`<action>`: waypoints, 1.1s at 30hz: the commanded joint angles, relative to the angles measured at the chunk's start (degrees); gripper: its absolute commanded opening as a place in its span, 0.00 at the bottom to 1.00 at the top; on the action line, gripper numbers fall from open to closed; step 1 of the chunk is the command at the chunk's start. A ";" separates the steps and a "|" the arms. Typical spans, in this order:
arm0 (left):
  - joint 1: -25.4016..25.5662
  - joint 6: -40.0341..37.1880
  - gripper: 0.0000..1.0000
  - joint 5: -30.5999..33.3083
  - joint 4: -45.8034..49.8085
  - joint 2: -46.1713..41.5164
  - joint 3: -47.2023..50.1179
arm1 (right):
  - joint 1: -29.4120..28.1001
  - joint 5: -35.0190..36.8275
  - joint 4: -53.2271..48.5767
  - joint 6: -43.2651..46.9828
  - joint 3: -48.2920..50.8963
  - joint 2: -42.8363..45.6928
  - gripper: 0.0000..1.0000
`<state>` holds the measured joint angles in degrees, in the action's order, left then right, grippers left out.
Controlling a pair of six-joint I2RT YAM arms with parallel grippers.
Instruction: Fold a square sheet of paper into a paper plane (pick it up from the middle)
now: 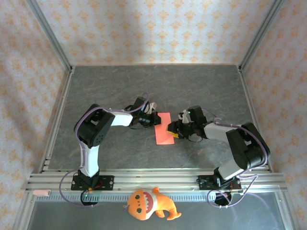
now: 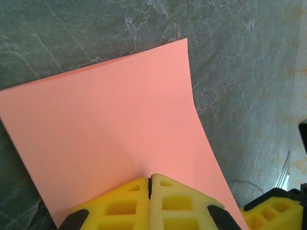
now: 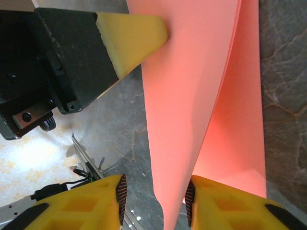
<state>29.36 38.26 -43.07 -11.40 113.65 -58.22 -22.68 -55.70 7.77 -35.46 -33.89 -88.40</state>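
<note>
The square sheet of paper (image 1: 164,128) is red-pink and lies mid-table, folded over into a narrow upright rectangle; a paper plane is out of view. My left gripper (image 1: 154,120) is at the sheet's upper left. Its yellow fingers are shut, tips (image 2: 150,181) resting on the sheet (image 2: 110,120), with no paper visible between them. My right gripper (image 1: 173,129) is at the sheet's right edge. Its jaws stand apart (image 3: 156,196) around a raised flap of the sheet (image 3: 187,96). The flap runs close to the right pad (image 3: 190,197) and clear of the left one. The left gripper's fingertip (image 3: 136,36) lies against that flap's far edge.
Grey stone-patterned tabletop (image 1: 144,86) with aluminium rails on both sides and wallpapered walls behind. An orange plush toy (image 1: 148,203) lies in front of the arm bases, off the work surface. Both grippers sit within a few centimetres of each other over the paper.
</note>
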 commanded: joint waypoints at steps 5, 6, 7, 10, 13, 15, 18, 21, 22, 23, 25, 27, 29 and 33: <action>-0.19 -1.52 0.00 0.19 1.82 1.93 0.10 | 1.39 -2.52 -0.68 3.08 -1.44 -2.86 0.39; -0.19 -1.55 0.00 0.25 1.97 1.93 -0.02 | 1.70 -2.95 -0.37 3.03 -1.54 -3.48 0.38; -0.19 -1.76 0.00 0.26 2.22 2.02 -0.13 | 1.88 -3.34 0.03 2.85 -1.63 -4.12 0.37; -0.19 -2.61 0.00 0.79 3.76 2.19 -0.81 | 2.57 -3.23 0.14 2.71 -2.15 -5.07 0.33; -0.16 -2.74 0.00 0.88 3.97 2.46 -0.85 | 2.72 -4.68 0.46 3.58 -2.78 -5.85 0.32; -0.19 -2.58 0.00 0.80 3.78 2.63 -0.76 | 3.03 -4.50 -1.53 4.93 -3.85 -6.79 0.32; -0.19 -2.45 0.00 0.83 3.60 2.81 -0.78 | 3.58 -5.25 -1.57 5.64 -4.56 -8.13 0.29; -0.19 -2.40 0.00 0.96 3.86 2.90 -0.96 | 4.13 -5.69 -1.73 5.91 -5.22 -9.14 0.27; -0.16 -2.49 0.00 1.14 4.01 2.90 -1.02 | 4.31 -5.70 -1.86 6.20 -5.42 -9.21 0.27; -0.18 -2.58 0.00 1.22 4.15 2.81 -1.08 | 4.52 -5.72 -2.32 6.75 -5.69 -9.32 0.27; -0.19 -2.50 0.00 1.03 4.24 2.76 -0.97 | 5.11 -6.11 -3.08 7.67 -6.18 -9.96 0.26; -0.19 -2.23 0.00 0.75 3.68 2.55 -0.61 | 5.37 -6.78 -3.94 8.60 -6.73 -10.81 0.22; -0.19 -2.14 0.00 0.79 3.26 2.37 -0.26 | 5.36 -7.71 -4.40 9.78 -6.99 -11.18 0.21; -0.16 -2.23 0.00 1.16 3.09 2.50 0.11 | 5.46 -7.26 -6.11 11.64 -7.71 -11.22 0.18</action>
<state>29.36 37.06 -43.09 -10.52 113.95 -58.92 -17.45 -61.63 4.03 -26.72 -40.16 -99.33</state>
